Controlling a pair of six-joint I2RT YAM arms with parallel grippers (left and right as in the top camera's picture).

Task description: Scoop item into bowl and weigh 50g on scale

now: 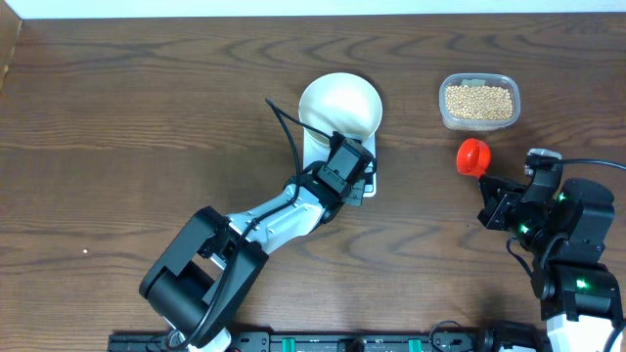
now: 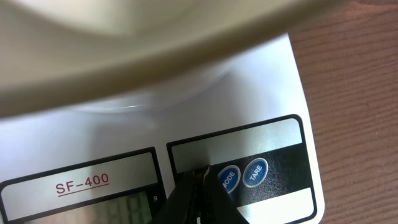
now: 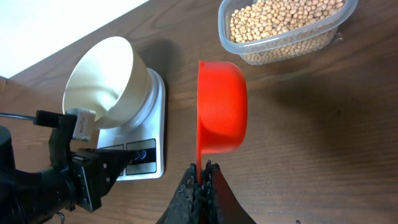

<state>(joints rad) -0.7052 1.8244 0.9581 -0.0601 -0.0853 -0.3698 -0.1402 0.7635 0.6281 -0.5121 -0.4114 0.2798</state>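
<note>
From above, the white bowl (image 1: 339, 106) sits on the scale (image 1: 315, 149) in the middle of the table (image 1: 147, 117), and nothing shows inside it. The left gripper (image 1: 354, 179) reaches over the near end of the scale, where its controls are. The beans (image 1: 478, 101) all lie in a clear tub (image 1: 445, 115) off to the right, well apart from the bowl. The red scoop (image 1: 472, 155) is just in front of the tub, held by the right gripper (image 1: 487, 178).

At the left wrist, the fingers are pressed together into one narrow tip. The left gripper (image 2: 199, 180) rests at the edge of the MODE button (image 2: 228, 177), with the TARE button (image 2: 255, 172) beside it. This is probably so it can poke a button and ready the scale (image 2: 273, 93) with the empty bowl (image 2: 155, 37) on it. I cannot tell whether it is actually pressing.

At the right wrist, the right gripper (image 3: 202, 177) pinches the scoop (image 3: 221, 106) by its thin handle. The cup is turned on its side, between the scale (image 3: 157, 118) and the tub (image 3: 292, 53). No beans (image 3: 280, 25) show in the scoop, so I judge that scooping has not begun. The bowl (image 3: 102, 74) stands within easy reach for tipping.
</note>
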